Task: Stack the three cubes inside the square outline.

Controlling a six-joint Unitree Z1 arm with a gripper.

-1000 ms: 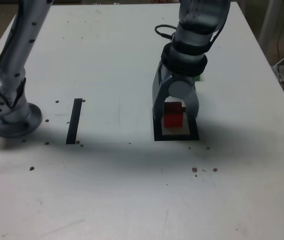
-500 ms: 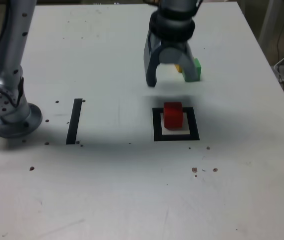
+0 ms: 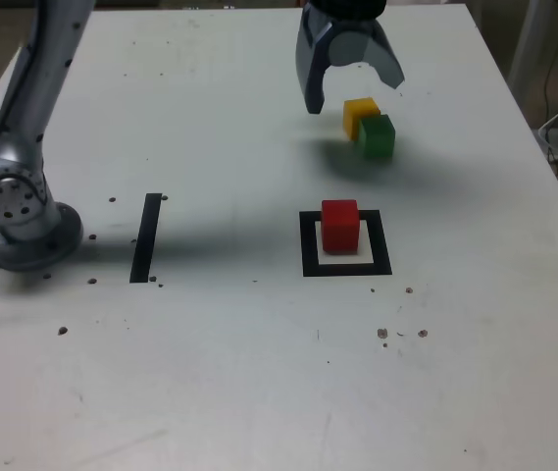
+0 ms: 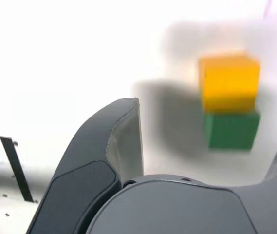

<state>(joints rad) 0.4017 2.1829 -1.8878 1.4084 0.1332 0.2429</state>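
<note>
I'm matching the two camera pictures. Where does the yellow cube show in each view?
Exterior view: the yellow cube sits behind the green cube, touching it, just below the open gripper.
Wrist view: the yellow cube sits beyond the gripper's fingers, against the green cube.
Shared landmark: the green cube.

One cube point(image 3: 339, 225) sits inside the square outline point(image 3: 346, 265) on my worktop point(image 3: 259, 373). At one o'clock from it, well apart, two more cubes point(image 3: 370, 128) touch each other. My gripper point(image 3: 351, 80) hangs just beyond those two. A strip point(image 3: 146, 236) lies at nine o'clock from the outline.
</note>
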